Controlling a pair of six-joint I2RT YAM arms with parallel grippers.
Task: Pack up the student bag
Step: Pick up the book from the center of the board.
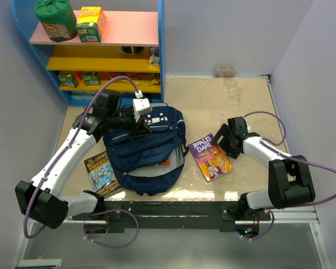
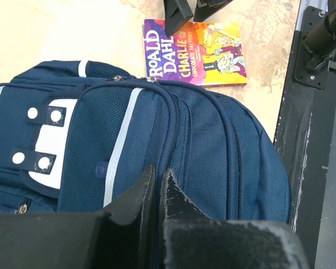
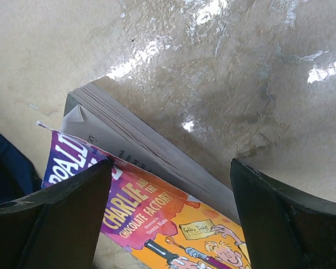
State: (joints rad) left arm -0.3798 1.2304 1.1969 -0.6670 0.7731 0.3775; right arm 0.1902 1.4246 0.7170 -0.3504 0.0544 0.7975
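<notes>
1. Right end effector hung low over the paperback with its fingers spread wide and nothing between them. One finger sat over the cover and the other over bare table beyond the page edge.
2. The paperback's page edge ran slantwise across the gap between those fingers rather than squarely, so by my reading a closing pinch would have needed a wrist turn first.
3. The student bag lay to this end effector's left, just past the paperback. It lay on the table with its white patch away from the arm bases.
4. The bag's mouth looked to be parted on the side facing the paperback, and a strip of orange showed inside it — so the carry would have been a short one leftward.
5. The right arm was plainly the nearer one to the paperback. It was folded tight at the elbow, with the forearm reaching back toward the bag.
6. Left end effector rested on the bag's upper part beside the patch, its fingers drawn almost together. Whether fabric was pinched between them could not be told.
7. The left arm stretched long from its base, bending around a second book that lay beside the bag on the side away from the right end effector.
</notes>
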